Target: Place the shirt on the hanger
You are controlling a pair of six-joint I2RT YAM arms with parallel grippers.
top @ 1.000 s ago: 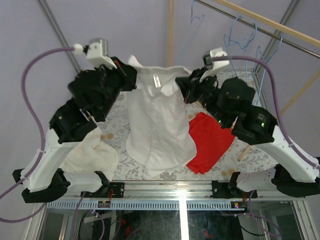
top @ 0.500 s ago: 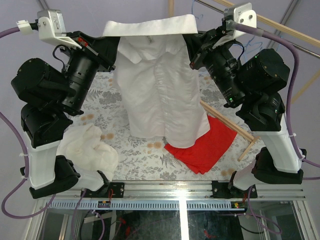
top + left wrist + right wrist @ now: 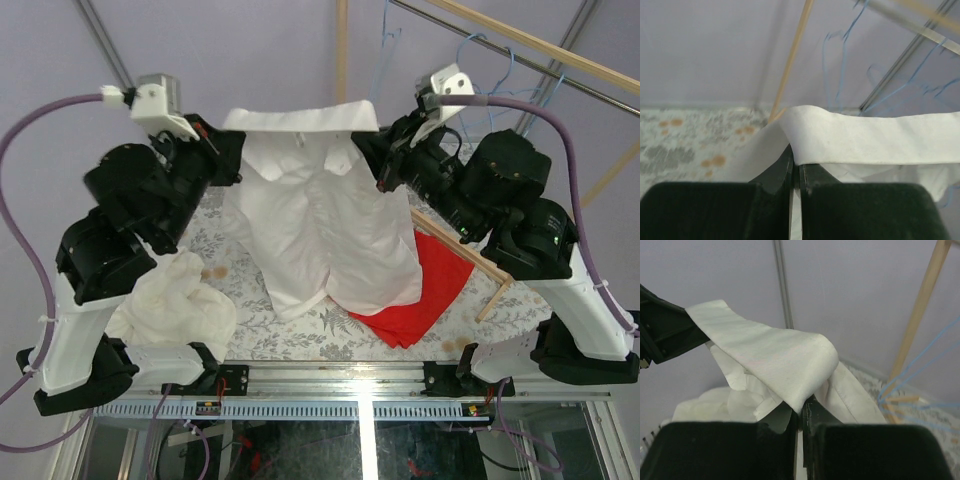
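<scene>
The white collared shirt (image 3: 320, 240) hangs stretched between both arms above the table, its collar (image 3: 300, 118) pulled taut in a straight band. My left gripper (image 3: 228, 152) is shut on the collar's left end, and the fabric (image 3: 865, 137) folds over its closed jaws (image 3: 796, 161). My right gripper (image 3: 372, 162) is shut on the collar's right end, where the cloth (image 3: 775, 357) drapes over its tips (image 3: 804, 409). Blue wire hangers (image 3: 490, 75) hang from the rail at the back right, apart from the shirt. They also appear as the hangers (image 3: 840, 55) behind the collar.
A red cloth (image 3: 435, 290) lies on the table partly under the shirt's hem. A creamy off-white garment (image 3: 175, 305) is heaped at the front left. A wooden bar runs along the red cloth's back edge. An upright wooden pole (image 3: 342, 50) stands behind the shirt.
Both arms lifted the shirt off the table, raised it high, then came back down a little. The collar stayed gripped at both ends throughout.
</scene>
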